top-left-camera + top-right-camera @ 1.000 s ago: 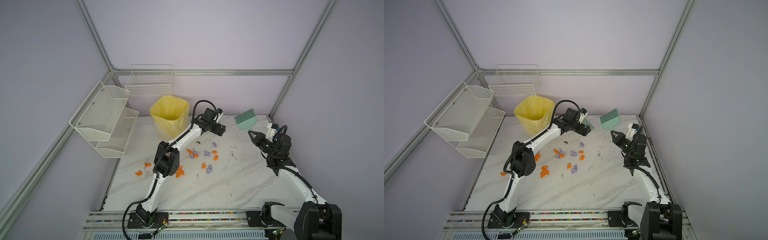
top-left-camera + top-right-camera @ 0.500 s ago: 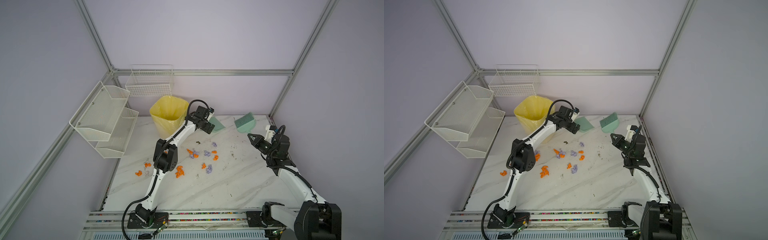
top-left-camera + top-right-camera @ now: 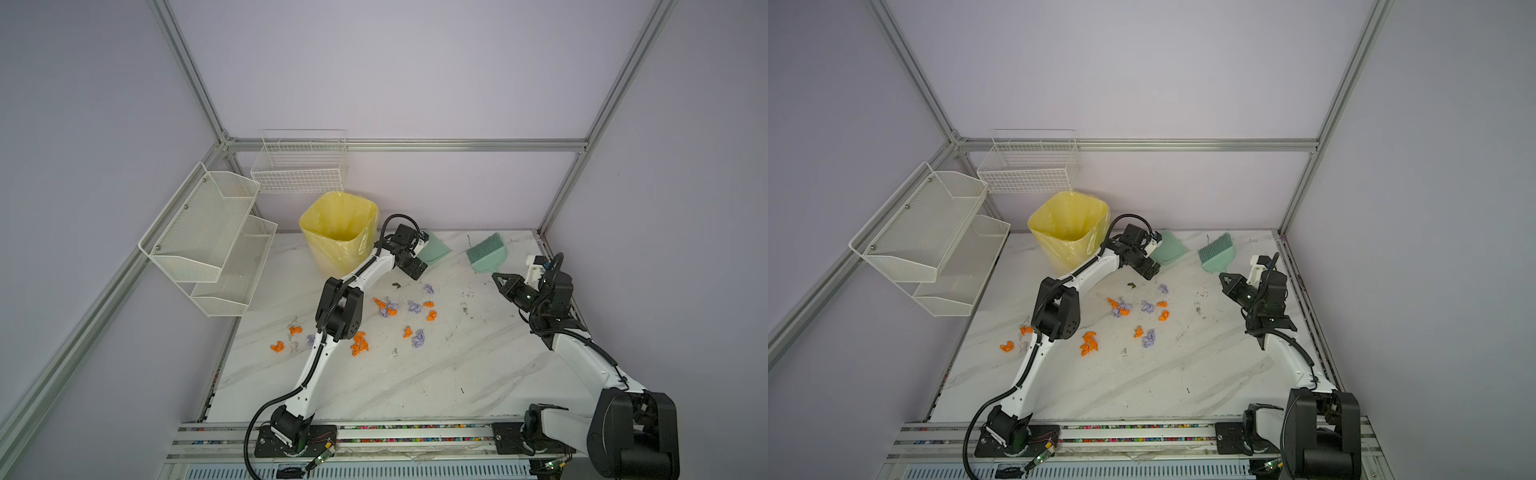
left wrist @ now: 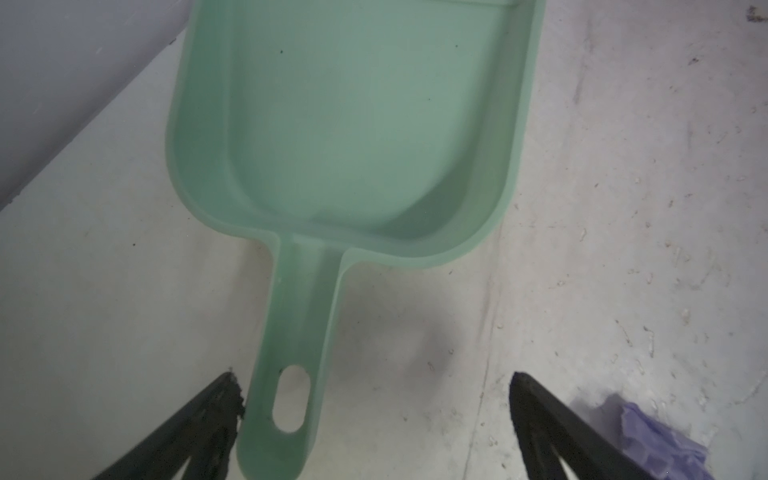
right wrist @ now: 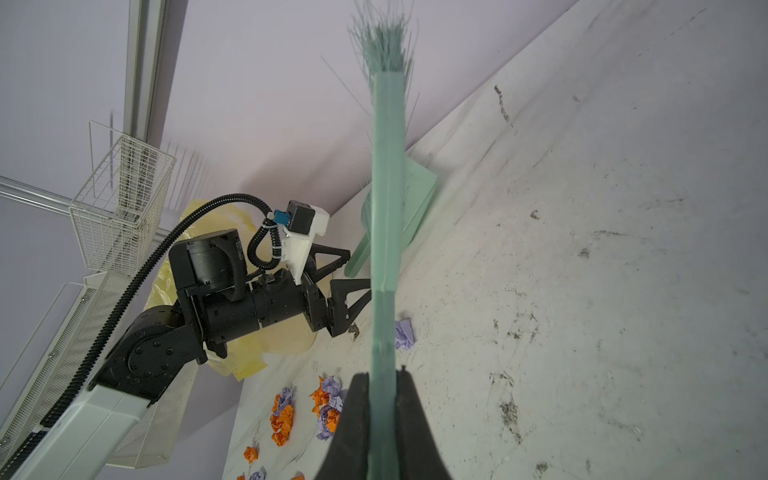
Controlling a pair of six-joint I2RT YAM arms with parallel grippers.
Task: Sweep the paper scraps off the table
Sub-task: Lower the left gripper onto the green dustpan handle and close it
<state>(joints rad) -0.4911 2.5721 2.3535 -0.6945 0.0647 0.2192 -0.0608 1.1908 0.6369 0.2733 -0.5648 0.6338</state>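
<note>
Orange and lilac paper scraps (image 3: 390, 309) (image 3: 1123, 309) (image 5: 328, 405) lie scattered over the middle and left of the white marble table (image 3: 415, 386) (image 3: 1142, 386). A green dustpan (image 3: 434, 249) (image 3: 1169, 249) (image 4: 353, 124) lies flat at the back. My left gripper (image 3: 417, 259) (image 3: 1152, 259) (image 4: 374, 378) is open at the dustpan's handle (image 4: 299, 332), which lies against one finger and well apart from the other. My right gripper (image 3: 496, 276) (image 3: 1225, 276) (image 5: 382, 376) is shut on the handle of a green brush (image 3: 486, 253) (image 3: 1217, 253) (image 5: 386, 187), bristles pointing to the back wall.
A yellow-lined bin (image 3: 338, 237) (image 3: 1069, 232) stands at the back left, just beside my left arm. White wire shelves (image 3: 208, 237) and a wire basket (image 3: 299, 166) hang on the walls. A dark speck of debris (image 3: 396, 285) lies near the left gripper.
My left gripper has drawn back off the dustpan and settled lower at its handle, still open. The right gripper with the brush has come down slightly.
</note>
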